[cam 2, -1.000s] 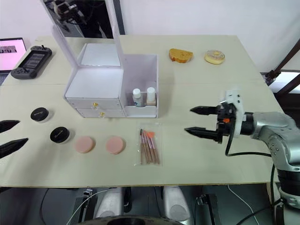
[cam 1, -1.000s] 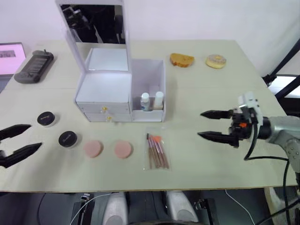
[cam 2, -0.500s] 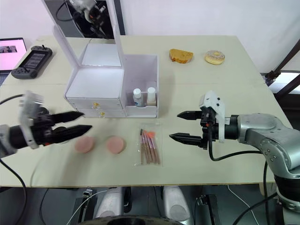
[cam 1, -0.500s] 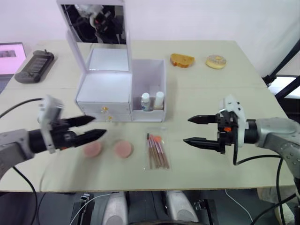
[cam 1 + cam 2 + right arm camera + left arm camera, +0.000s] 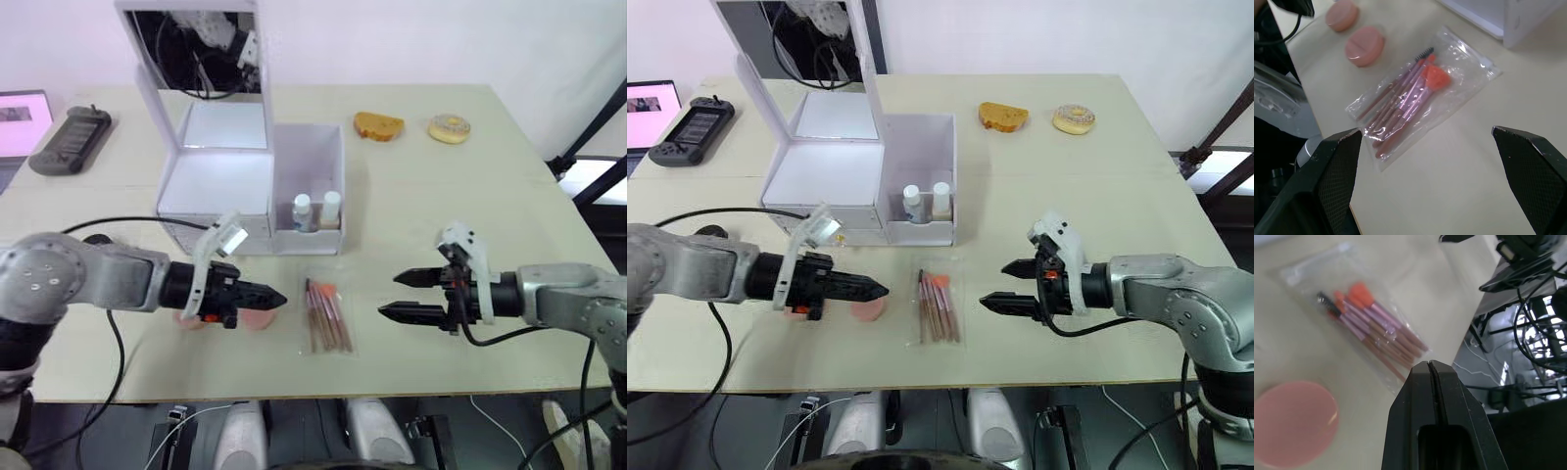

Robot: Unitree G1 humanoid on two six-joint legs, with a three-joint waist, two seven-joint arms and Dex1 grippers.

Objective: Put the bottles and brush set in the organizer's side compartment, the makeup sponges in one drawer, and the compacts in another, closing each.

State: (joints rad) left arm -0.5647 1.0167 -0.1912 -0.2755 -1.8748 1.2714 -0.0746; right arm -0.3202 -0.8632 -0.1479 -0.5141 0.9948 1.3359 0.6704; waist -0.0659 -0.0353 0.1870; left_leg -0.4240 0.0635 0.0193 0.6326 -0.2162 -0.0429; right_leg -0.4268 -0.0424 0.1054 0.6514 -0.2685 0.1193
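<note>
The white organizer (image 5: pixel 223 181) stands with its mirrored lid up, and two bottles (image 5: pixel 316 211) stand in its side compartment. The brush set (image 5: pixel 328 315) lies in a clear bag in front of it. My left gripper (image 5: pixel 279 297) is shut and empty, hovering over the pink makeup sponges (image 5: pixel 867 309), its tip pointing at the brush set (image 5: pixel 1371 328). One sponge (image 5: pixel 1293 421) shows beside its fingers. My right gripper (image 5: pixel 389 296) is open, just right of the brush set (image 5: pixel 1405 100). A dark compact (image 5: pixel 707 232) peeks out behind my left arm.
A game controller (image 5: pixel 71 140) and a laptop screen (image 5: pixel 22 119) sit at the back left. A piece of bread (image 5: pixel 380 125) and a donut (image 5: pixel 450 127) lie at the back right. The table's front edge (image 5: pixel 392 387) runs close below both grippers.
My left arm has swung in from the far left over the sponges and its fingers have shut. My right gripper has moved left toward the brush set, still open.
</note>
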